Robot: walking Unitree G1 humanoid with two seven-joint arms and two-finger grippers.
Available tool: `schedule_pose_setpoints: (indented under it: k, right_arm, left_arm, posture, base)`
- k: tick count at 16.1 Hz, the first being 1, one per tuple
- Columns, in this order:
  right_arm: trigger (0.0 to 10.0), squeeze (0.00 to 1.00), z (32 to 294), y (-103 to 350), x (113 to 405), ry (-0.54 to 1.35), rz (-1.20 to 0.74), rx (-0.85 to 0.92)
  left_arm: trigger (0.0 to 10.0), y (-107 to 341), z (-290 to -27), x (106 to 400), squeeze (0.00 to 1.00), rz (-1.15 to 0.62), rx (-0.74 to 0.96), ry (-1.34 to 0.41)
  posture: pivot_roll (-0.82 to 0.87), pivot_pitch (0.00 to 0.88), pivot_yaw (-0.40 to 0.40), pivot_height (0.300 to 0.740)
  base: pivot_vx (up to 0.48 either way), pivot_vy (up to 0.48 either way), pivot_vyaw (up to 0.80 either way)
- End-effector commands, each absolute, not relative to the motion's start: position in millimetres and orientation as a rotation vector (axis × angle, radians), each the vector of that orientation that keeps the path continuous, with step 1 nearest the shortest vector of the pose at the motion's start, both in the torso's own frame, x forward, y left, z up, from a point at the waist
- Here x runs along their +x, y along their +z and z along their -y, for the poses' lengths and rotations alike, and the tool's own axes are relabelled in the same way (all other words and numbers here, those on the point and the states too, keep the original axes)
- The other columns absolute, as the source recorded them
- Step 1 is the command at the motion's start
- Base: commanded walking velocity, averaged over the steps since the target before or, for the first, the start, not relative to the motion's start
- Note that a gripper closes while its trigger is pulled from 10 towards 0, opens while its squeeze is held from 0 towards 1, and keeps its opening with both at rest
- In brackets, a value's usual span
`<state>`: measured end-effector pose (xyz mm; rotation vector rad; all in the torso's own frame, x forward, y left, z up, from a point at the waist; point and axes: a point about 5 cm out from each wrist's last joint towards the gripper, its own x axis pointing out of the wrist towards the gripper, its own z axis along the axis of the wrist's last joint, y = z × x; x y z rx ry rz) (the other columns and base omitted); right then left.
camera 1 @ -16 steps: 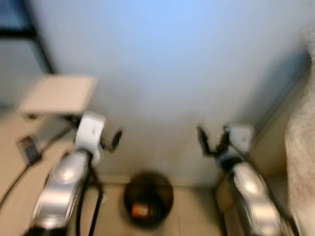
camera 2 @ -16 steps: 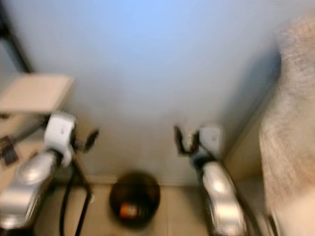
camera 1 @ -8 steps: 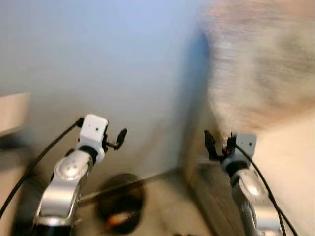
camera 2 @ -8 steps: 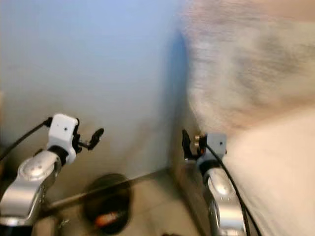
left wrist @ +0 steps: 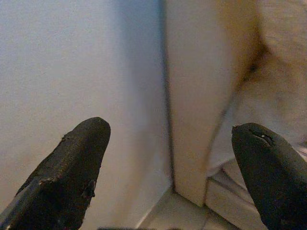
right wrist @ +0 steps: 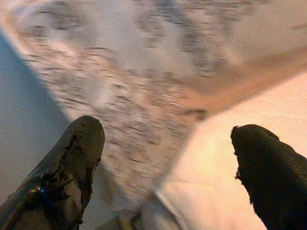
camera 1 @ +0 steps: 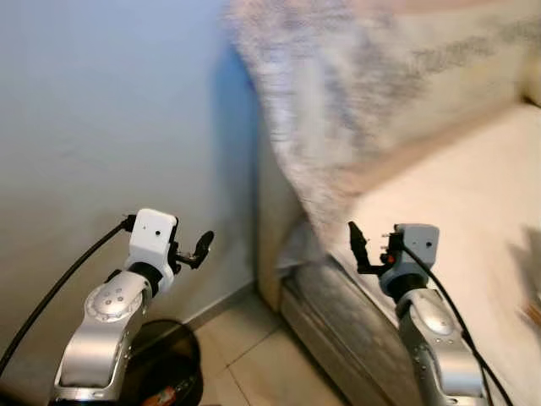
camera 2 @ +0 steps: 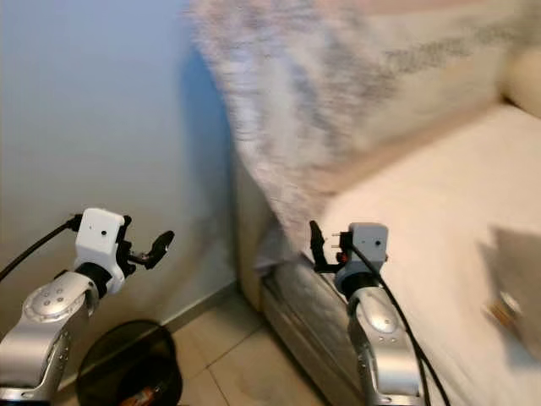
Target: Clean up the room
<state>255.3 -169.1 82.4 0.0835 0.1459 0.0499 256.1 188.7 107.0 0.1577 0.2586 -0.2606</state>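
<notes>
I see a sofa (camera 1: 473, 211) running away rightward, patterned blanket (camera 1: 338, 93) draped over its back. Left gripper (camera 1: 199, 248) and right gripper (camera 1: 355, 245), both raised, spread wide, empty. Bin (camera 1: 165, 372) below left.

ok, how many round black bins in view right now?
1. The round black bin stands on the tiled floor by the pale wall, beneath the left gripper. Something orange lies inside it. The cream sofa may hide others.
</notes>
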Motion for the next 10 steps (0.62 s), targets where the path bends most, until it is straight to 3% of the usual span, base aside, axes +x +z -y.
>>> schedule_pose_setpoints:
  k: [1,10]
  right_arm:
    - [10.0,1.00,171.6,81.9,255.4,0.036,-0.154,0.097]
    - [10.0,1.00,169.0,80.6,252.7,0.039,-0.159,0.103]
  left_arm:
    - [10.0,109.6,-186.7,257.2,0.00,-0.254,0.173,-0.287]
    - [10.0,111.0,-183.6,257.0,0.00,-0.235,0.177,-0.277]
  posture:
    - [0.10,0.000,0.004,0.740]
    - [0.10,0.000,-0.001,0.740]
  base:
    - [0.000,0.000,-0.78]
    - [0.000,0.000,-0.78]
